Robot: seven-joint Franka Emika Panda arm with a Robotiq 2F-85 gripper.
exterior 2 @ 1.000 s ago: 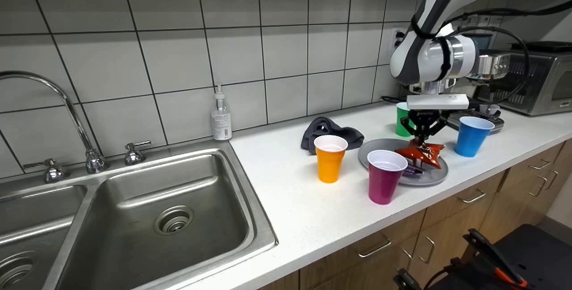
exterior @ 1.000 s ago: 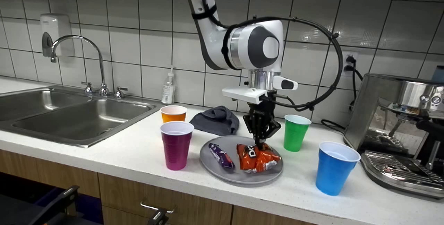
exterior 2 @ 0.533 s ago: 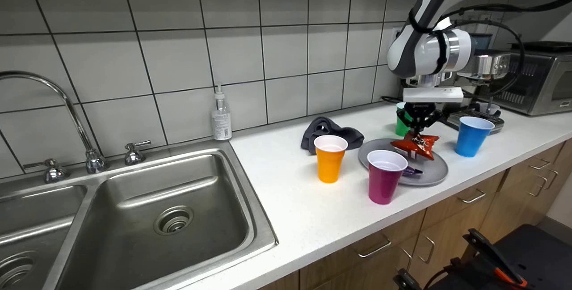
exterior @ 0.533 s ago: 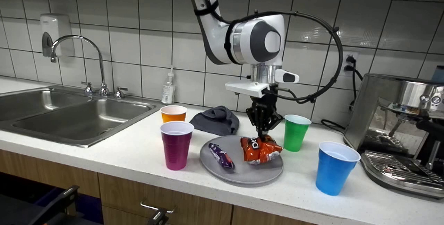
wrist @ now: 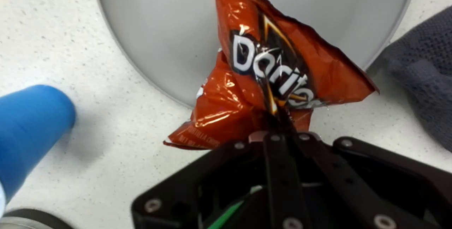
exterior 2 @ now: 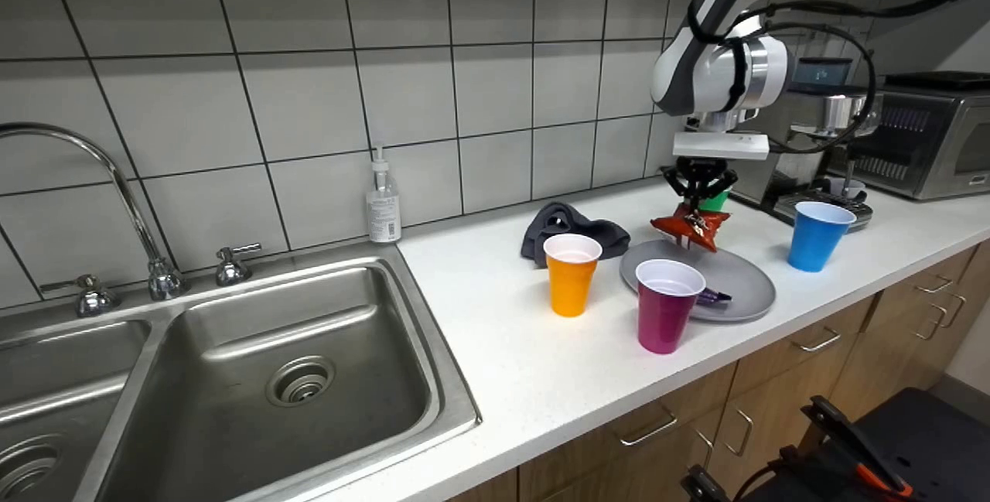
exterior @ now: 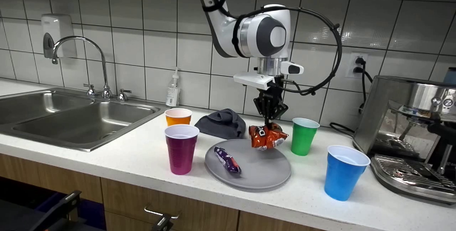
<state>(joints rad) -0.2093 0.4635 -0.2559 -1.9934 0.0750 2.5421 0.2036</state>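
Ana: What does the gripper (exterior: 269, 123) hold in an exterior view?

Ben: Its jaws are drawn together, pinching the top of an orange-red Doritos bag (exterior: 265, 139). The bag hangs over the far part of a gray plate (exterior: 260, 174), its brand name only partly readable. A purple snack packet (exterior: 227, 160) lies on the plate.

Ana: What is covered in an exterior view?

Ben: Only a sliver of a green cup (exterior 2: 715, 201) shows behind the bag and gripper. A magenta cup (exterior 2: 665, 315) hides most of the packet, leaving one end visible. A dark gray cloth (exterior 2: 568, 233) lies crumpled near the plate.

Ana: And the wrist view?

Ben: The bag fills the middle; "Doritos" is legible, though its end is crumpled. The exact pinch point is dark and hard to make out. The plate is cropped at the top, the cloth at the right and a blue cup (wrist: 33, 126) at the left. A green strip (wrist: 226, 216) shows through the gripper, too little to identify.
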